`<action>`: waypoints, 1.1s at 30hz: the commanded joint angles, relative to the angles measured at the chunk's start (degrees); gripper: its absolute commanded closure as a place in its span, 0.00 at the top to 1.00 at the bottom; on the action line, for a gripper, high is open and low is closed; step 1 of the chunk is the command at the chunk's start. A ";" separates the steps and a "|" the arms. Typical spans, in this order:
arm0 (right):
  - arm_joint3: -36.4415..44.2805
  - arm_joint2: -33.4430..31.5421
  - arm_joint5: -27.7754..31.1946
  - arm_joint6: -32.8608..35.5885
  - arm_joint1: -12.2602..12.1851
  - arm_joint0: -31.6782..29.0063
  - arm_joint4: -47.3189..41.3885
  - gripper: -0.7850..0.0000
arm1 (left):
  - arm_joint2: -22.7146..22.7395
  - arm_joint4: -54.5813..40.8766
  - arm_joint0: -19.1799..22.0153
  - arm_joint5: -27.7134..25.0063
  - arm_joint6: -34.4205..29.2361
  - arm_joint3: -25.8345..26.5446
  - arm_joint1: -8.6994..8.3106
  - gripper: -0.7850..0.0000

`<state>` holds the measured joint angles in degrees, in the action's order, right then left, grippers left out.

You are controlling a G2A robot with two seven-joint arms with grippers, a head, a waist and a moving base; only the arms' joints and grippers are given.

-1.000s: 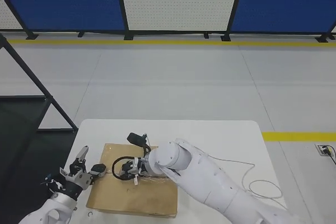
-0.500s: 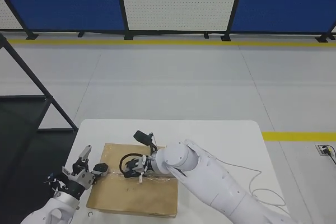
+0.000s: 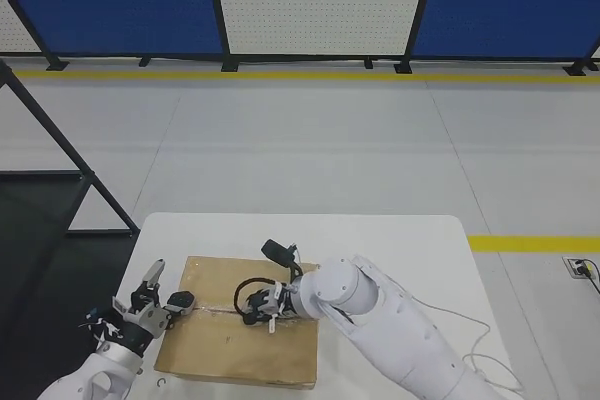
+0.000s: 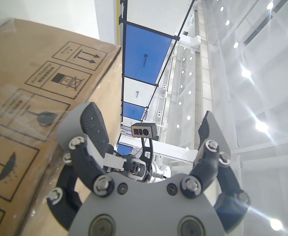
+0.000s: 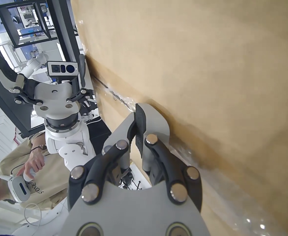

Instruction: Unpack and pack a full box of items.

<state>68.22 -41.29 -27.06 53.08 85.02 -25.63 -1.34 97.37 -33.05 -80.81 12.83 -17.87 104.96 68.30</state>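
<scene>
A closed brown cardboard box (image 3: pixel 220 350) lies on the white table (image 3: pixel 400 250), with clear tape (image 3: pixel 205 308) along its top seam. My right gripper (image 3: pixel 252 305) is on top of the box at the seam, near the middle. In the right wrist view that gripper (image 5: pixel 137 121) is shut, its tips against the taped seam (image 5: pixel 183 148). My left gripper (image 3: pixel 166 285) stands open by the box's left side, at the end of the seam. The left wrist view has the open left gripper (image 4: pixel 151 128) beside the box's printed side (image 4: pixel 35 87). The box's contents are hidden.
A thin white cable (image 3: pixel 465 330) trails over the table to the right of the box. A black metal frame (image 3: pixel 40 120) stands off the table's left side. Bare tabletop lies behind and to the right of the box.
My right gripper has slid to the right along the box's top seam, from its left part toward the middle. The left gripper has stayed almost still.
</scene>
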 commanded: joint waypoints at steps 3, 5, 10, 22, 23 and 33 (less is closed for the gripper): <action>3.09 -2.44 -2.38 0.85 -1.46 -2.50 2.21 0.00 | -0.09 0.06 0.07 0.03 -0.08 -0.01 -0.03 1.00; 4.51 -3.43 -3.67 1.35 -2.11 -3.60 3.43 0.00 | -0.10 0.06 0.10 0.08 -0.07 0.05 -0.05 1.00; 8.05 -5.58 -5.92 2.55 -3.50 -6.09 5.92 0.00 | -0.04 0.02 0.12 0.06 -0.06 0.15 -0.09 1.00; 18.27 -13.01 -7.97 2.18 -6.78 -14.13 9.57 0.00 | -0.26 0.29 -0.13 0.01 0.03 0.64 -0.17 1.00; 18.76 -13.58 -8.02 2.25 -7.01 -14.78 9.72 0.00 | -0.33 0.31 -0.15 0.01 0.09 0.70 -0.17 1.00; 22.90 -19.38 -6.87 0.63 -8.78 -20.12 9.51 0.00 | -1.00 0.69 -0.12 0.23 0.05 0.92 -0.21 1.00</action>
<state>90.41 -59.80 -33.94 53.99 76.47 -44.98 8.18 96.42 -32.37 -80.96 12.98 -17.84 105.88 68.09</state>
